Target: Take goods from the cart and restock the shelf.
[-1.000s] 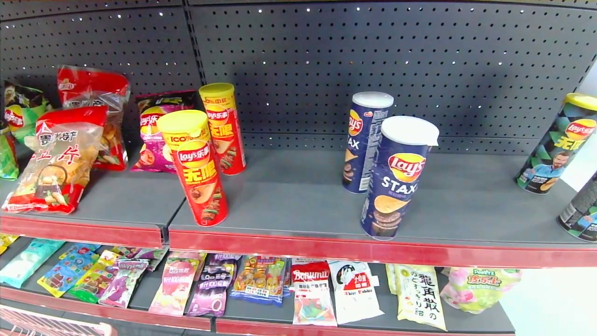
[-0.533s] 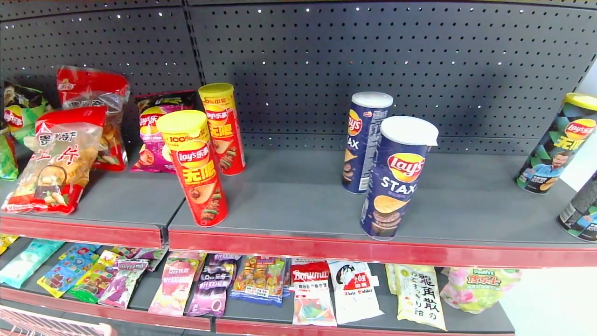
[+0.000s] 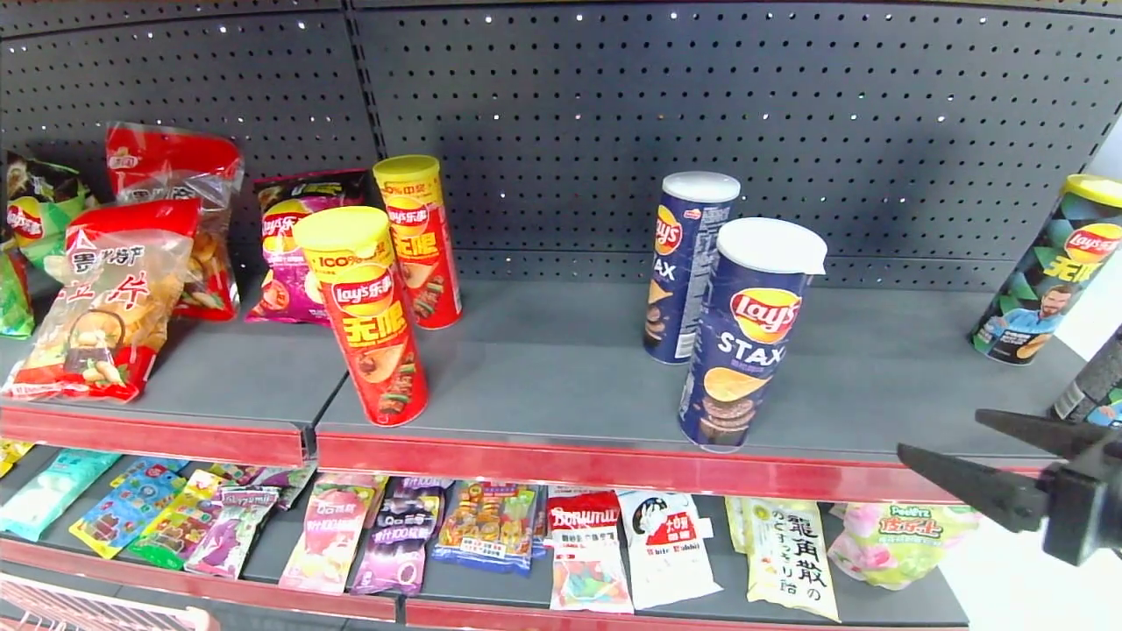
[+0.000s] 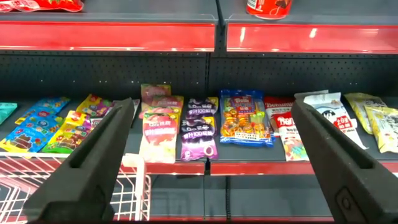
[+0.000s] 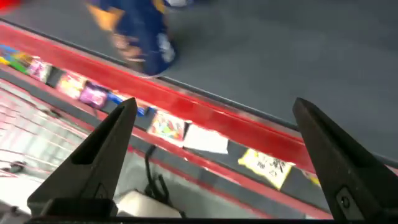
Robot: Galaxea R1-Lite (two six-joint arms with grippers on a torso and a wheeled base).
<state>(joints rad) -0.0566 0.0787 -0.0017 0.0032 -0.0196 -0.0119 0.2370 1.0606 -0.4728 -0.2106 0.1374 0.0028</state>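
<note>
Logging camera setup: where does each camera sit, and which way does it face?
Head: on the head, facing forward and down at the shelf; right gripper lower right, jaws open.
Left wrist: faces the candy packets on the lower tier; left gripper frames them, jaws open.
Right wrist: looks down past its jaws at the blue can, shared with head view.

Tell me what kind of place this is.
Probably a shop aisle or a mock-up of one: a pegboard-backed shelf with a red front rail, upright chip canisters on it, and snack packets laid out on the lower shelf.
</note>
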